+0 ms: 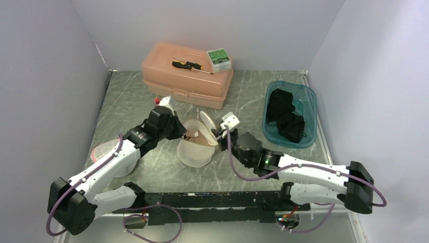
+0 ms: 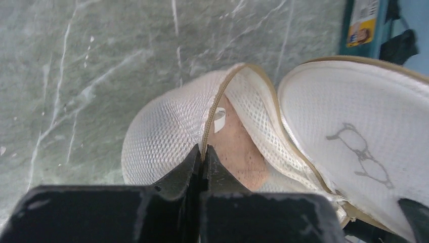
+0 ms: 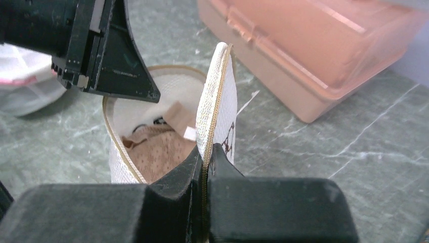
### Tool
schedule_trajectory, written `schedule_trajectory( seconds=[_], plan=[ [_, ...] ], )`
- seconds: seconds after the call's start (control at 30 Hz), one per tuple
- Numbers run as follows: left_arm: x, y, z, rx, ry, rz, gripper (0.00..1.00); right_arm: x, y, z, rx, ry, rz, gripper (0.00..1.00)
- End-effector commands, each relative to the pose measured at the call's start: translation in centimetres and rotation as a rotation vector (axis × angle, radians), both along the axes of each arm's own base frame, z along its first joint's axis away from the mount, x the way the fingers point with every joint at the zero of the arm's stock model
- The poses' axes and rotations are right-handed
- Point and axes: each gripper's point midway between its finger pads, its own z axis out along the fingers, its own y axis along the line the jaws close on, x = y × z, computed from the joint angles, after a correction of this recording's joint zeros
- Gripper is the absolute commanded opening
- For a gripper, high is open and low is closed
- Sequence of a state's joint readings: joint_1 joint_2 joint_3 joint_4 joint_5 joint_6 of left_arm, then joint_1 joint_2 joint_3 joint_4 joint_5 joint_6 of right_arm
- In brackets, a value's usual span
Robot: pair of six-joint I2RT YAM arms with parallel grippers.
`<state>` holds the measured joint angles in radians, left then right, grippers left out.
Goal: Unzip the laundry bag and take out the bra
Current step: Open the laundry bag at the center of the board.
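The white mesh laundry bag point(image 1: 195, 149) lies unzipped at the table's middle, its lid point(image 1: 207, 121) standing up. Inside it lies the beige bra point(image 3: 154, 149), also in the left wrist view as the bra point(image 2: 243, 152) with a white tag. My left gripper point(image 2: 203, 150) is shut on the gold zipper rim of the bag's lower half point(image 2: 162, 131). My right gripper point(image 3: 206, 151) is shut on the zipper edge of the raised lid point(image 3: 215, 96). From above, the left gripper point(image 1: 180, 132) and the right gripper point(image 1: 221, 135) flank the bag.
A salmon plastic box point(image 1: 187, 76) stands at the back, with two screwdrivers point(image 1: 191, 65) and a small green-white box point(image 1: 219, 59) on it. A blue tray point(image 1: 309, 109) of black garments sits right. A second mesh bag with a pink rim point(image 1: 103, 148) lies under the left arm.
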<state>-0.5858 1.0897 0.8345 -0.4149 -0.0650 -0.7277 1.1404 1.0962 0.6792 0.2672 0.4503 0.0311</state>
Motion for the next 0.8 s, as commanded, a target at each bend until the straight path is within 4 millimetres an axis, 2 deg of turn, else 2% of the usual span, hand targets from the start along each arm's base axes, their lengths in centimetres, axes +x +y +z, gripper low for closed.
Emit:
schedule_trajectory(
  seconds=[0.0,0.07,0.13,0.2,0.23,0.37,0.4,0.5,0.6,0.67,0.77],
  plan=[
    [1.8,-1.5,8.1,-0.139,-0.258,-0.046,0.03,0.2,-2.1,7.4,0.183,-0.148,-0.057,0.0],
    [2.3,-1.7,10.9,-0.201,-0.367,-0.04,0.03,-0.2,-3.3,10.4,0.238,-0.203,-0.064,0.0],
    [2.5,-1.7,12.5,-0.257,-0.457,-0.031,0.03,-0.4,-4.2,12.0,0.266,-0.242,-0.07,0.0],
    [2.6,-1.7,12.4,-0.298,-0.521,-0.031,0.03,-0.4,-4.8,11.9,0.285,-0.251,-0.084,0.0],
    [2.4,-1.7,11.0,-0.309,-0.528,-0.034,0.03,-0.5,-4.9,11.2,0.289,-0.249,-0.087,0.0],
    [1.2,-1.3,6.1,-0.41,-0.566,-0.005,0.03,-0.3,-5.6,6.4,0.295,-0.198,-0.126,0.0],
    [0.9,-1.1,5.9,-0.444,-0.597,0.007,0.03,-0.4,-5.8,5.6,0.313,-0.19,-0.129,0.0],
    [0.1,-0.6,2.6,-0.442,-0.553,0.039,0.03,-0.9,-6.1,2.8,0.305,-0.118,-0.133,0.0],
    [-0.8,-0.8,1.3,-0.413,-0.533,0.026,0.03,-1.5,-6.0,1.1,0.275,-0.052,-0.123,0.0],
    [-1.4,-0.9,1.2,-0.393,-0.538,0.015,0.03,-2.0,-6.0,0.3,0.255,0.001,-0.119,0.16],
    [-1.9,-1.1,1.4,-0.36,-0.551,-0.01,0.03,-2.8,-6.3,0.0,0.254,0.08,-0.105,0.54]
  ],
)
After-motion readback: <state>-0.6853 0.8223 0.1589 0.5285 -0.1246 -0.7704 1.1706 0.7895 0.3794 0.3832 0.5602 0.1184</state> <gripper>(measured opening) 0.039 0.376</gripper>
